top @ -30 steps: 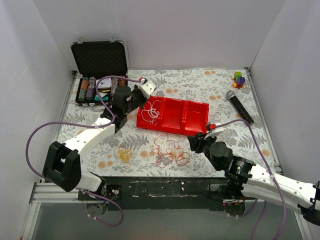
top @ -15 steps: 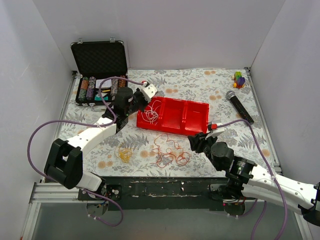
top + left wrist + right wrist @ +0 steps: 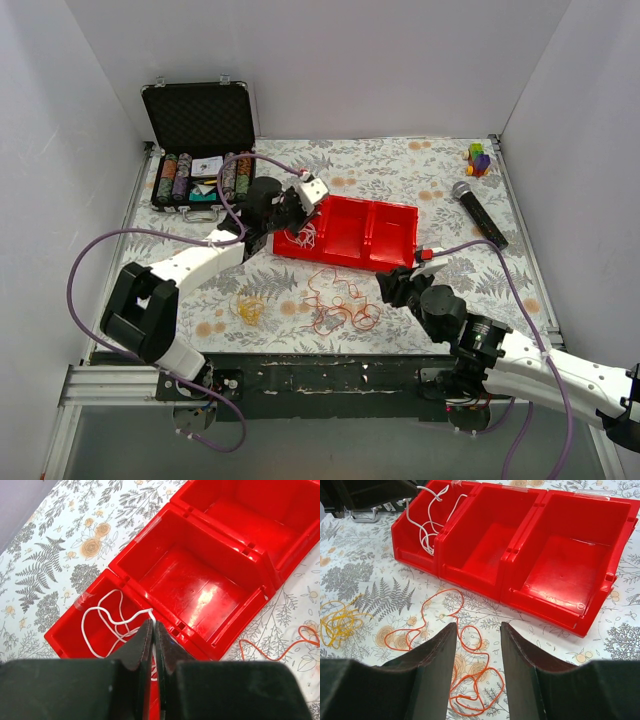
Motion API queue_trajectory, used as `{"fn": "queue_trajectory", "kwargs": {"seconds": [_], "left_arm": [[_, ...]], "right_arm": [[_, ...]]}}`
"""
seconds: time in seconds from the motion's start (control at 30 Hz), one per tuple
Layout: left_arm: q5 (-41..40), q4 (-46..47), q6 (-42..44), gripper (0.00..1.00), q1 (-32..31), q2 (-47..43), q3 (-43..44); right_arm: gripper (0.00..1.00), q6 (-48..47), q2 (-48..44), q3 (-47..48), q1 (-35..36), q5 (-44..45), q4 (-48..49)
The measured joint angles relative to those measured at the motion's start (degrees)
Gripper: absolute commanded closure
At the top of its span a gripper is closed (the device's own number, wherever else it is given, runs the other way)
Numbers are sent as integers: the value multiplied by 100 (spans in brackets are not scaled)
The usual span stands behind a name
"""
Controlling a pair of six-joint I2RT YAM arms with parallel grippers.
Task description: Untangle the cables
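Clamps the left tool (image 3: 153, 625) shut on the white cable (image 3: 102, 614), looped in the red bin's (image 3: 220, 645) leftmost compartment. Holds the right tool (image 3: 477, 627) open over the orange cable (image 3: 342, 305) sprawled on the counter (image 3: 420, 170) beside the bin, yellow cable (image 3: 248, 310) well apart.

Left gripper (image 3: 153, 626) swung right, now over left compartment of red bin (image 3: 200, 580); pinched white cable (image 3: 117, 623) drawn into tighter bunch.

White cable (image 3: 303, 233) in red bin (image 3: 392, 225); orange cable (image 3: 340, 305), yellow cable (image 3: 249, 310) outside.
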Motion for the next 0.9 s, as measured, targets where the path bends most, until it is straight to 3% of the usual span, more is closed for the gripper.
{"fn": "queue_trajectory", "kwargs": {"seconds": [0.17, 0.4, 0.5, 0.7, 0.9], "left_arm": [[-289, -269, 13, 91, 81, 352, 109], [-511, -704, 39, 34, 302, 656, 111], [-470, -940, 44, 22, 299, 356, 131], [-214, -1729, 133, 16, 299, -942, 289], [267, -2988, 831, 24, 302, -2393, 31]], "right_arm": [[51, -2, 33, 0, 0, -2, 20], [51, -2, 83, 0, 0, -44, 35], [50, -2, 114, 0, 0, -48, 37], [49, -4, 199, 0, -2, -111, 81], [47, -28, 352, 0, -2, -313, 212]]}}
